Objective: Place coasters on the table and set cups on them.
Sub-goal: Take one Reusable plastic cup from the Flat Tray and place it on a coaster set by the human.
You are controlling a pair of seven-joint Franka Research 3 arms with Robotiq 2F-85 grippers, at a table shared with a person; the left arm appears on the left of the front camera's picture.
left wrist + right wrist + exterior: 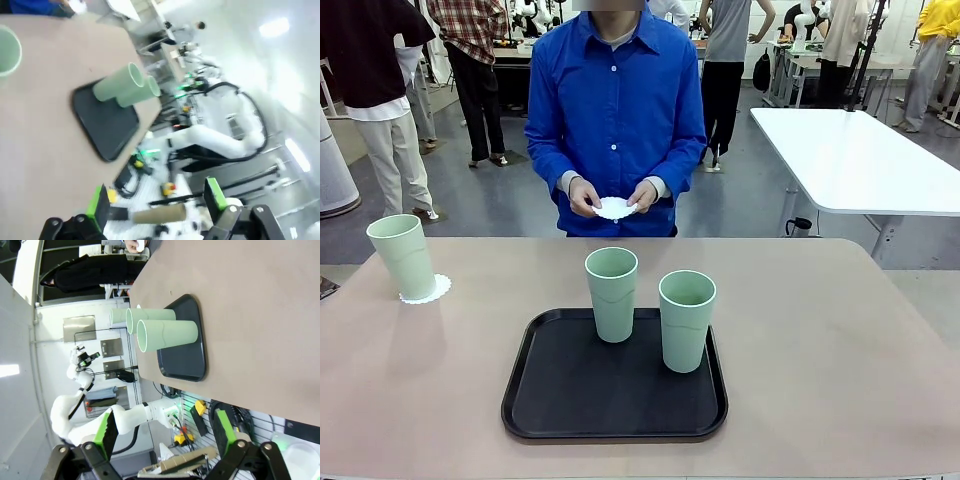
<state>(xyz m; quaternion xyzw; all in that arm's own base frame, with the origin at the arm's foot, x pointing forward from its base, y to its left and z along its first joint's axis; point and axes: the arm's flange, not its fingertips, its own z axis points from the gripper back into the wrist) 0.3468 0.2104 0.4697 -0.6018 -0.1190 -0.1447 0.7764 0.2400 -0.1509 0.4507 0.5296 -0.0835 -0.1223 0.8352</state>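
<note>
One pale green cup (402, 255) stands on a lacy white coaster (427, 290) at the far left of the beige table (820, 330). Two more cups (612, 293) (686, 320) stand upright on the black tray (615, 390) in the middle. Behind the far edge, a person in a blue shirt holds more white coasters (615, 208) in both hands. My left gripper (156, 200) hangs open and empty off the table's side, the tray's cups (127, 85) far ahead. My right gripper (165, 435) is also open and empty, facing the cups (165, 335) from off the table.
A white table (860, 160) stands at the back right, beyond the beige one. Other people stand farther off in the room. The right half of the beige table is bare. In the right wrist view the left arm (100, 420) shows beyond the table edge.
</note>
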